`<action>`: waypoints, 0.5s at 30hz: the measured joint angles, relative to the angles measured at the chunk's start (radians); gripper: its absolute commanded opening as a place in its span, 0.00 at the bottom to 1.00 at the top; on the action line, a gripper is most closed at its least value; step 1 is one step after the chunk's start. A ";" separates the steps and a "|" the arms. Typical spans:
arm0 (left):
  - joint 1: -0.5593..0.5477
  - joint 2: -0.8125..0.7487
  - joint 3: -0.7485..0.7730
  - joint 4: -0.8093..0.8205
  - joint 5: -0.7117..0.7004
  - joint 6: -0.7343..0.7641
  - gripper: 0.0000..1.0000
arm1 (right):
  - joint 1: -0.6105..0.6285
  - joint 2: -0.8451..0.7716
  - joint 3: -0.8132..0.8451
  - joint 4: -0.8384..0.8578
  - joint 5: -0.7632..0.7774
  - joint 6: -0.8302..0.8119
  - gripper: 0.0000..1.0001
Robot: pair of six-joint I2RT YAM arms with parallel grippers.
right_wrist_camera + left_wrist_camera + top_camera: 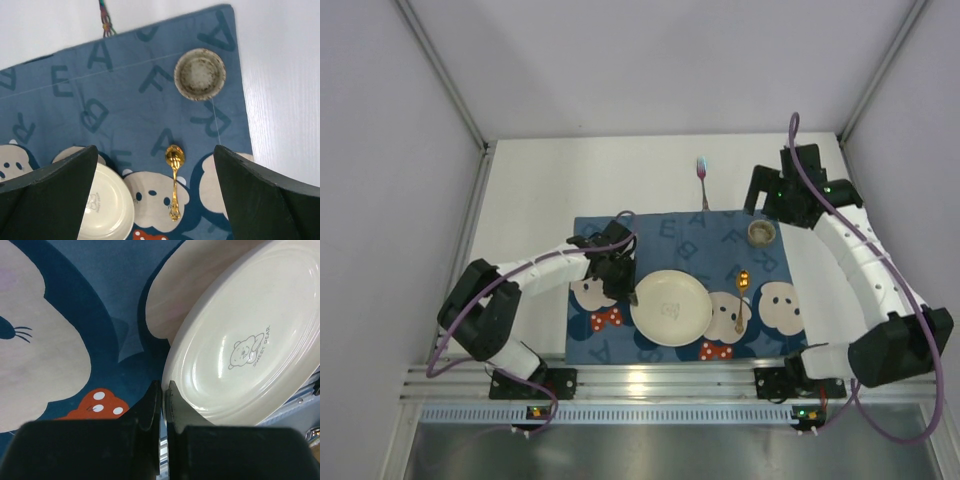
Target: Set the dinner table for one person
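Note:
The white dinner table (pixel 535 190) carries a navy placemat (pixel 660 240). A cream plate (pixel 670 307) lies on the mat's near middle. My left gripper (pixel 631 294) is shut on the plate's left rim; in the left wrist view its fingers (pixel 163 388) pinch the rim of the plate (pixel 240 350). A gold spoon (pixel 741 294) lies right of the plate and a small speckled bowl (pixel 761 232) sits at the mat's far right corner. My right gripper (pixel 758 198) hangs open and empty above that corner (pixel 155 148), over the spoon (pixel 174 185) and bowl (pixel 200 74).
A fork with a coloured handle (pixel 701 178) lies on the bare table just behind the mat, its end showing in the right wrist view (pixel 106 22). Walls close in on the left, back and right. A metal rail (pixel 650 382) runs along the near edge.

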 measured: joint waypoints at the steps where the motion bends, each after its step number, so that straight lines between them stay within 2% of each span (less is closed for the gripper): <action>1: -0.006 0.000 0.000 0.010 -0.012 -0.008 0.00 | 0.000 0.035 0.026 0.016 -0.010 -0.004 1.00; 8: -0.046 0.002 0.003 0.048 -0.085 -0.060 0.01 | 0.013 0.280 0.182 0.087 -0.062 -0.010 1.00; 10: -0.053 0.008 0.009 0.046 -0.106 -0.066 0.11 | 0.024 0.368 0.241 0.091 -0.069 -0.009 0.99; 12: -0.058 0.006 0.011 0.044 -0.122 -0.068 0.31 | 0.046 0.472 0.321 0.095 -0.072 -0.009 0.99; 13: -0.061 0.005 0.011 0.044 -0.134 -0.067 0.49 | 0.058 0.526 0.364 0.090 -0.072 -0.009 0.99; 15: -0.063 -0.004 0.011 0.041 -0.153 -0.069 0.63 | 0.085 0.632 0.456 0.083 -0.068 -0.008 0.99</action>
